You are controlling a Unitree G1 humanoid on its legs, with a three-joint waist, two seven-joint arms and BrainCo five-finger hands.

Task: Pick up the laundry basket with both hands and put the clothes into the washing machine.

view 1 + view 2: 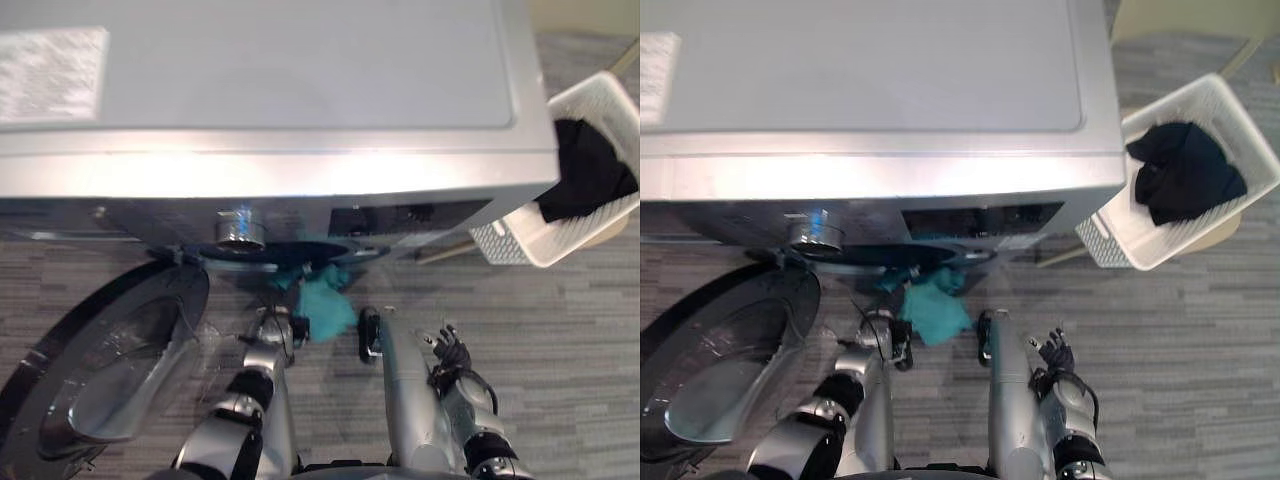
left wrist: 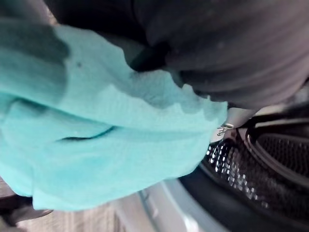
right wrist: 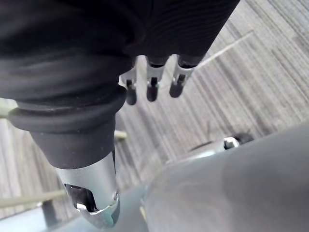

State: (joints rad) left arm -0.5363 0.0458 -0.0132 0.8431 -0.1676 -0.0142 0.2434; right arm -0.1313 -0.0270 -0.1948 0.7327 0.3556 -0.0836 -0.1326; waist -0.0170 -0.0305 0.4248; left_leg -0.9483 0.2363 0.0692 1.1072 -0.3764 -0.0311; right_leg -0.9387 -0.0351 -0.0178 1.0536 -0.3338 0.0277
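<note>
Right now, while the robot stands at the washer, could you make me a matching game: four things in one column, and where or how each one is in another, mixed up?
Things:
1. teal cloth
2. black garment
3. washer door
4. white basket

Places or states:
A. swung open, on the robot's left
B. beside the washer, on the robot's right
C. hanging at the washer's open mouth
D. lying in the basket

Pairs: 1-C, 2-D, 3-A, 4-B.
</note>
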